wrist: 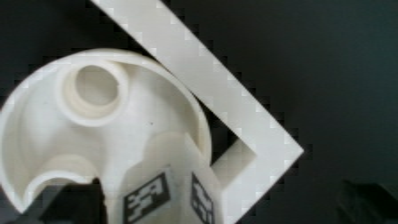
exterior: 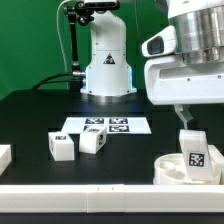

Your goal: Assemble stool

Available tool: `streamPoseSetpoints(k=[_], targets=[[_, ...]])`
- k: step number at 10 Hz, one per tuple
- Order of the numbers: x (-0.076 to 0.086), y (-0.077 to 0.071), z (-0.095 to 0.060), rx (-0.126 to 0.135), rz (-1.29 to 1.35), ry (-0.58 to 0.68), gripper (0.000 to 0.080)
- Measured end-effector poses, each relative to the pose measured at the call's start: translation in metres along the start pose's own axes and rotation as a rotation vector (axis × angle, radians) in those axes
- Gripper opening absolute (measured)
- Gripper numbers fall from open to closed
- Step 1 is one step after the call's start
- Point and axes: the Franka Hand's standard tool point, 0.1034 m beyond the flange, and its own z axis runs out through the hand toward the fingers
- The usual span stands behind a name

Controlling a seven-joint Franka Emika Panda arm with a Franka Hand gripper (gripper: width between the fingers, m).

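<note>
The stool's round white seat lies at the exterior view's lower right, against the front bar. A tagged white leg stands upright on it. My gripper hangs just above that leg, open and holding nothing. In the wrist view the seat shows a round hole, and the tagged leg rises from its rim close under the camera. Two dark fingers show, one on each side of the leg. Two more tagged legs lie loose on the black table to the exterior view's left.
The marker board lies flat mid-table in front of the robot base. A plain white bar runs along the front edge, and another white piece sits at the left edge. In the wrist view white bars form a corner beside the seat.
</note>
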Motion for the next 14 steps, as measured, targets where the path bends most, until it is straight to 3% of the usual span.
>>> streamPoseSetpoints(k=[2,5,9,12,14], targets=[[-0.007,0.008,-0.005,-0.011,-0.215,0.004,0.0648],[0.006,0.014,-0.013,-0.006,-0.447,0.013,0.0648],[0.009,0.017,-0.012,-0.026,-0.71,0.018,0.0648],[0.021,0.021,-0.01,-0.088,-1.129,0.036,0.0648],[0.023,0.012,-0.008,-0.135,-1.313,0.017,0.0648]])
